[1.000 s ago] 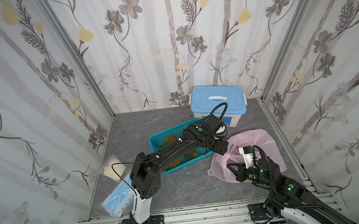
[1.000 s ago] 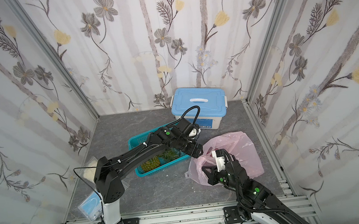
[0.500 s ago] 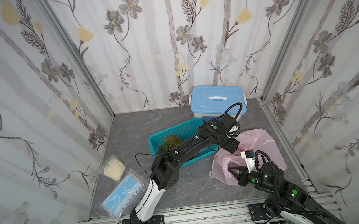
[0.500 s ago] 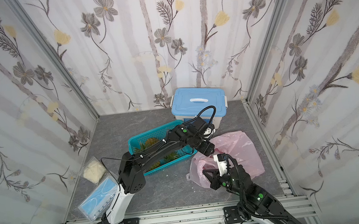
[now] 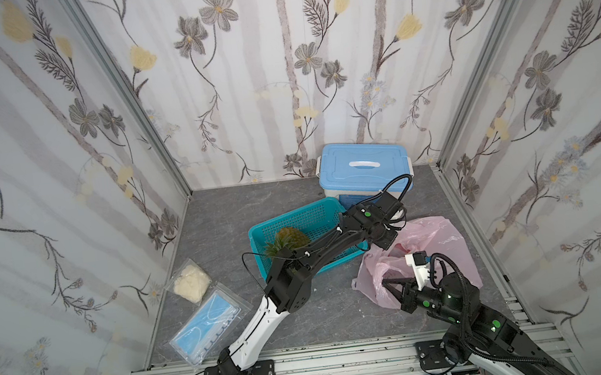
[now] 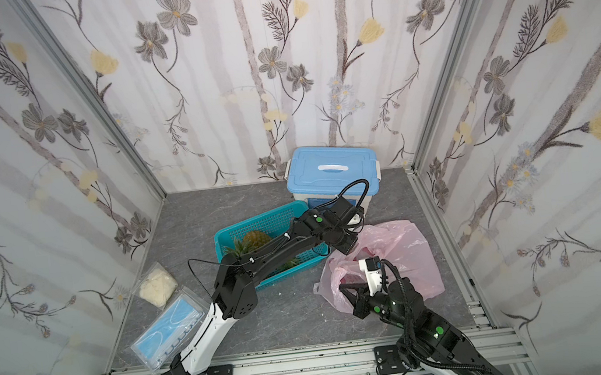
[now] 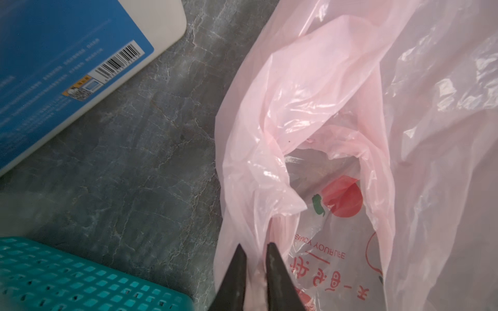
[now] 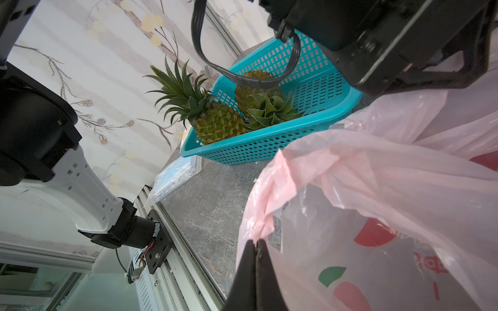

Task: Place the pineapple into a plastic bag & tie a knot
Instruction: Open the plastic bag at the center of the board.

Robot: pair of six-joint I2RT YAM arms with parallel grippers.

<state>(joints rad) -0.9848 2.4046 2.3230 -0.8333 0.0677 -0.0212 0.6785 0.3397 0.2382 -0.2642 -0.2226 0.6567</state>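
Plastic bag [image 7: 310,94] rim inside left fingers [image 7: 233,282], right fingers [image 8: 244,277] (pinched).

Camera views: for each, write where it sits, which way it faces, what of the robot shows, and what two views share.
Top views: above the base rail, looking down on the table; left arm and right arm show.
Left wrist: on the left arm, facing the plastic bag; left gripper shows, pinching it.
Right wrist: on the right arm, facing the basket of pineapples; right gripper and left arm show.
Shared: plastic bag and basket, in both wrist views.
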